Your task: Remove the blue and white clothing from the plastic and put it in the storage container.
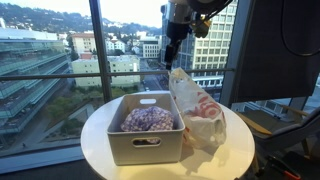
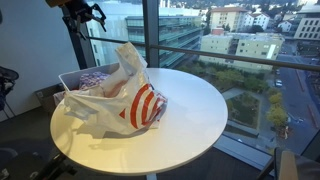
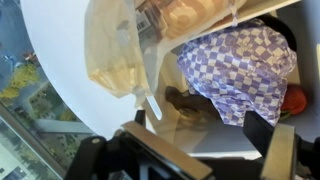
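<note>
The blue and white checked clothing [image 1: 147,119] lies inside the white storage container [image 1: 120,142] on the round table; it also shows in the wrist view [image 3: 240,62] and partly in an exterior view [image 2: 93,79]. The clear plastic bag with red print [image 1: 202,112] stands crumpled beside the container, also seen in an exterior view [image 2: 128,95] and the wrist view [image 3: 118,50]. My gripper [image 1: 172,52] hangs well above the bag and container. In the wrist view its fingers [image 3: 200,150] are spread wide with nothing between them.
The round white table [image 1: 98,128] stands by tall windows with a long drop outside. The container [image 3: 215,135] also holds a brown item [image 3: 185,100] and something orange-red [image 3: 292,98]. A chair stands by the table's right side.
</note>
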{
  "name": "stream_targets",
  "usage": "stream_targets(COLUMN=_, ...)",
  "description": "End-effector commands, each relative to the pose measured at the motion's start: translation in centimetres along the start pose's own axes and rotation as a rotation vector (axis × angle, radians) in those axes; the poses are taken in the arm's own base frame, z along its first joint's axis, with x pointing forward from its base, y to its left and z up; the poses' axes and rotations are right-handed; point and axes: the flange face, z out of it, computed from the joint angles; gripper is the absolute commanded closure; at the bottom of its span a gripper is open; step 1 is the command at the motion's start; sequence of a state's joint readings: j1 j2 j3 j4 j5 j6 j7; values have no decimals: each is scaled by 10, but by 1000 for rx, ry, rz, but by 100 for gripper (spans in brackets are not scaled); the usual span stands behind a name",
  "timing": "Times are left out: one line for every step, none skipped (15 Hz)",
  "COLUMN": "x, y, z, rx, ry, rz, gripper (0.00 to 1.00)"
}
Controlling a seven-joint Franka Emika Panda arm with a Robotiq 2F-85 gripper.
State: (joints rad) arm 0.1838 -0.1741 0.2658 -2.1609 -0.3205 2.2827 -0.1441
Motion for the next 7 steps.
stream_targets(x=-25, y=14, z=-41, rx=-39, ry=-67, rz=71, gripper=0)
stream_targets(x=-31, y=18, z=-45, rx=-43, ry=-85, rz=85, gripper=0)
stream_targets(x=-36, y=22, z=-49, rx=-46, ry=-103, rz=98, gripper=0)
stream_targets(x=-41, y=25, z=-52, rx=-47, ry=-118, rz=107, gripper=0)
stream_targets(x=-44, y=28, z=-53, rx=-48, ry=-133, rz=116, gripper=0)
stream_targets(x=-47, y=30, z=-53, rx=-47, ry=-146, rz=123, gripper=0)
stream_targets(x=-50, y=31, z=-53, rx=-42, ry=-161, rz=123, gripper=0)
